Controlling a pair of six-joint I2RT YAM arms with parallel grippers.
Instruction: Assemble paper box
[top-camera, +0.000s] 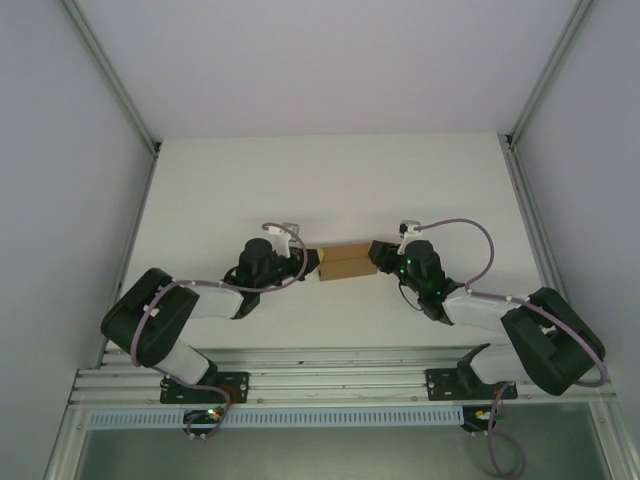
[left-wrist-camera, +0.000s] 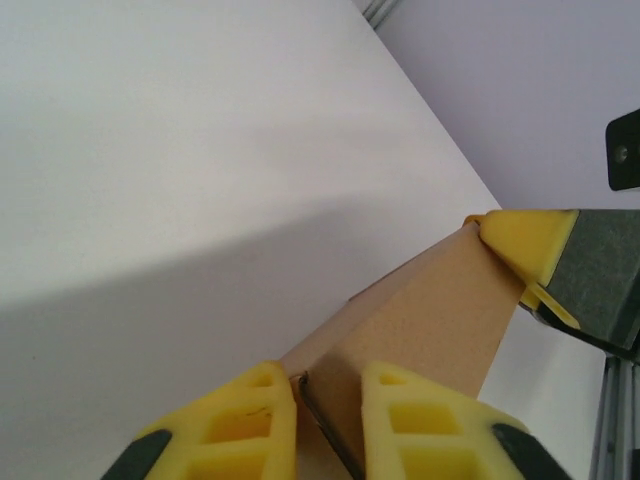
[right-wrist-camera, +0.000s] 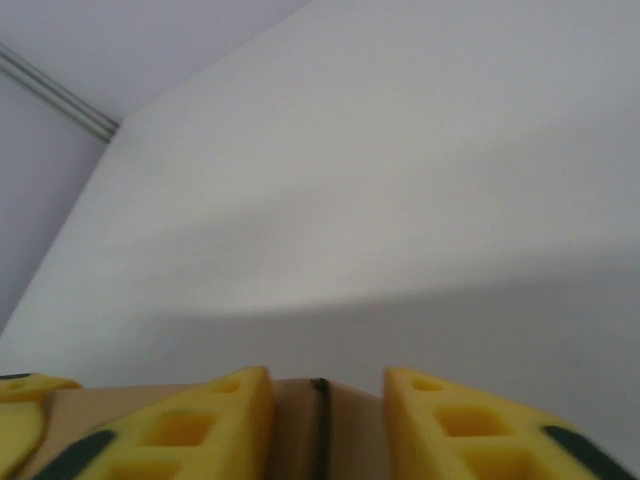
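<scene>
The paper box (top-camera: 345, 262) is a small brown cardboard piece in the middle of the white table, between the two arms. My left gripper (top-camera: 312, 262) is at its left end. In the left wrist view the yellow fingers (left-wrist-camera: 250, 420) press on a cardboard wall of the box (left-wrist-camera: 440, 310), so the left gripper (left-wrist-camera: 330, 385) is closing on it. My right gripper (top-camera: 378, 255) is at the right end. The right wrist view shows cardboard (right-wrist-camera: 355, 430) filling the gap of the right gripper (right-wrist-camera: 325, 385), closing on it. A yellow right fingertip (left-wrist-camera: 530, 240) touches the box's far corner.
The white table (top-camera: 330, 180) stretches open behind the box up to the back wall. Grey side walls with metal rails (top-camera: 530, 230) bound it left and right. An aluminium frame (top-camera: 330, 385) at the near edge carries both arm bases.
</scene>
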